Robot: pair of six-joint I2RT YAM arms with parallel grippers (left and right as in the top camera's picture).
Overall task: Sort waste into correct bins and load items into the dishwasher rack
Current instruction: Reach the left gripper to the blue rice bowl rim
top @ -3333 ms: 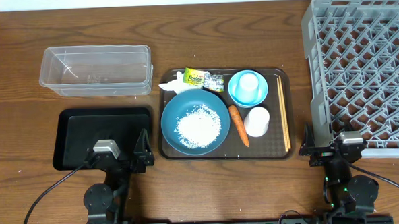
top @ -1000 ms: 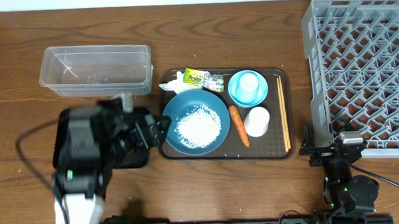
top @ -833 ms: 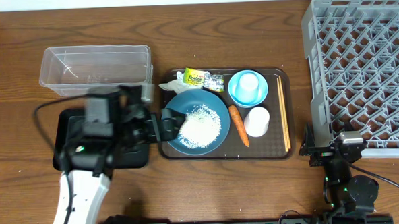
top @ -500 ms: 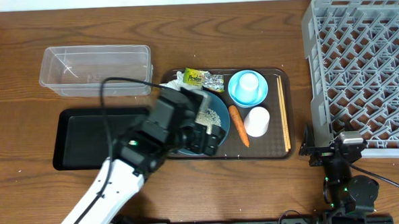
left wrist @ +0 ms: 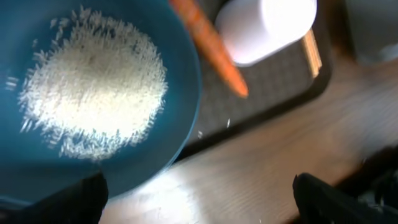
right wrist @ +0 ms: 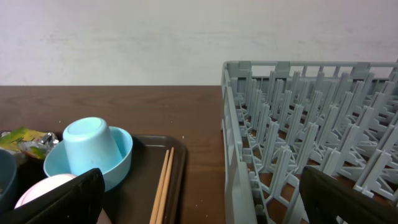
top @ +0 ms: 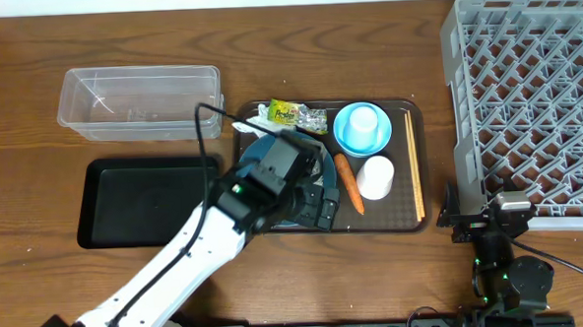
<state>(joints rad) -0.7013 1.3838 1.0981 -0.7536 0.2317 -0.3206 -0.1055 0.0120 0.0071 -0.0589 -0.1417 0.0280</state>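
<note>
Our left arm has swung across from the black tray point(top: 145, 199) onto the brown tray point(top: 397, 216). The left hand point(top: 322, 206) now hangs over the tray's front edge, fingers wide apart, empty. From overhead the arm hides most of the blue bowl point(left wrist: 180, 81). In the blurred wrist view we see rice point(left wrist: 93, 93) heaped in it, with the carrot point(left wrist: 208, 50) and the white cup point(left wrist: 267, 25), cut off at the top, on the tray beside it. The right hand point(right wrist: 202, 208) rests off the tray's front right corner, fingers apart, holding nothing.
</note>
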